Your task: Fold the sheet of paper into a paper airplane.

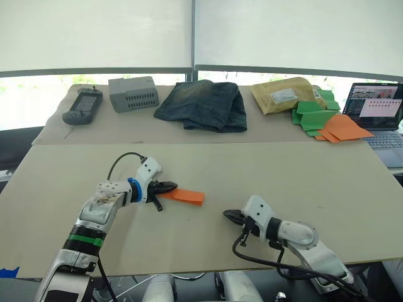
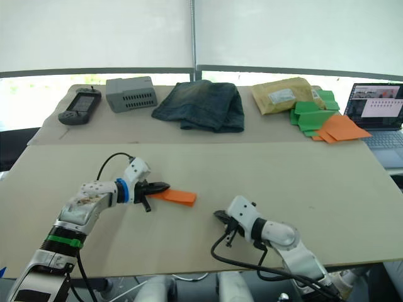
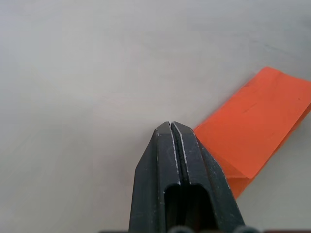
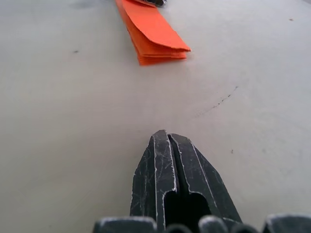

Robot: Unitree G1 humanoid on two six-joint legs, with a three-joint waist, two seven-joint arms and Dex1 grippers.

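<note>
The sheet of paper (image 1: 183, 195), folded into a narrow orange strip of several layers, is seen lying flat on the tabletop (image 1: 302, 170), toward the near edge and somewhat left of the middle. Its long axis runs roughly parallel to that near edge, tilted slightly, with the blunt folded end pointing toward the right side of the tabletop.

The left gripper (image 1: 170, 187) is placed at the strip's left end, its fingers pressed together with no gap between them; in the left wrist view the tips sit just beside the long edge of the paper (image 3: 252, 136), and whether any corner is pinched cannot be told. The right gripper (image 1: 229, 215) is likewise closed and holds nothing; it rests nearer the near edge, apart from the strip's right end, and points along the tabletop toward the strip (image 4: 153, 31).

The left arm is therefore judged the nearer one. Any further crease would be laid along the strip's length, so the right gripper would need to be brought up to the free right end.
</note>
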